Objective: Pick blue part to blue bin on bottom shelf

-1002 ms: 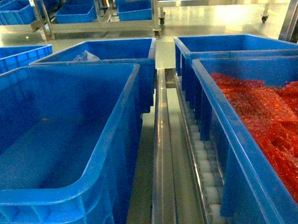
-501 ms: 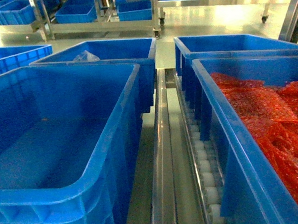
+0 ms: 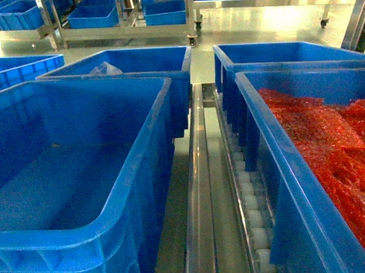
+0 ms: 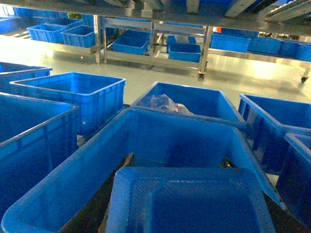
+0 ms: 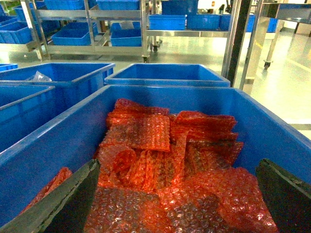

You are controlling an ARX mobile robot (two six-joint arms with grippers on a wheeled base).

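The left hand point(image 4: 187, 191) appears only in its own wrist view, as 2 dark fingers point(image 4: 92, 208) slanting in from the lower corners. Between them sits the blue part point(image 4: 189, 204), a flat-faced block with a rounded raised edge that fills the gap, so the hand looks closed narrowly on it. The part hangs over the near end of the blue bin point(image 4: 180, 141), whose smooth walls spread out beyond it. In the head view this bin point(image 3: 136, 194) stands at the left, and neither hand shows there.

Behind the blue bin stands another tote point(image 4: 214, 104) with a clear plastic bag point(image 4: 163, 102) inside it.

The right hand point(image 5: 172, 204) is spread wide, its 2 dark fingers point(image 5: 63, 201) at opposite lower corners. It hangs over red bubble-wrap packets point(image 5: 160, 160) that pile up inside the right-hand tote point(image 5: 63, 141).

Between the 2 near totes runs the bottom shelf point(image 3: 198, 203), a shiny steel rail with a row of white rollers point(image 3: 250, 200) just beside the right-hand tote. Well beyond, across a pale floor point(image 3: 256, 25), steel racks point(image 3: 128, 32) carry more blue totes.
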